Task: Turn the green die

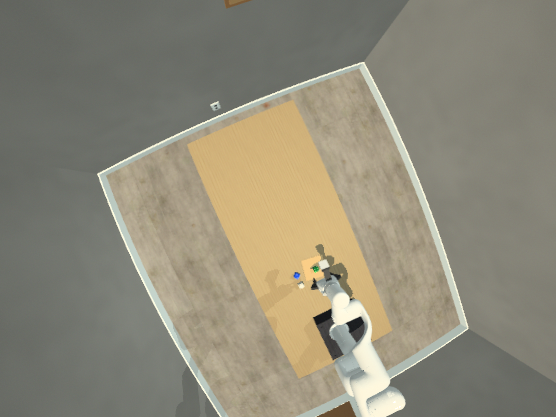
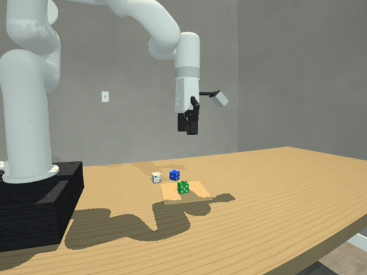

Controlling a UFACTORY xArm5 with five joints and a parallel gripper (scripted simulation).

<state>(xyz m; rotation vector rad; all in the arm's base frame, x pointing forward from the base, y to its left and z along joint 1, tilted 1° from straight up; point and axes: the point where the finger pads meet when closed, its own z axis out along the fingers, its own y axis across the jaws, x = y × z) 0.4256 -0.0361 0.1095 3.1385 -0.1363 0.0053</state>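
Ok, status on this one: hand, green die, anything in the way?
Hand open, empty, high above table. Green die flat on tan mat. White die, blue die off mat, apart.

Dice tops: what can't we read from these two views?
- Top faces of the green die and the white die: the exterior view sees them nearly edge-on, and in the top view the dice are too small for pips.
- Blue die: same.
- Gripper: raised and open, but the exterior view sees the fingers side-on.
- Mat: partly shadowed.
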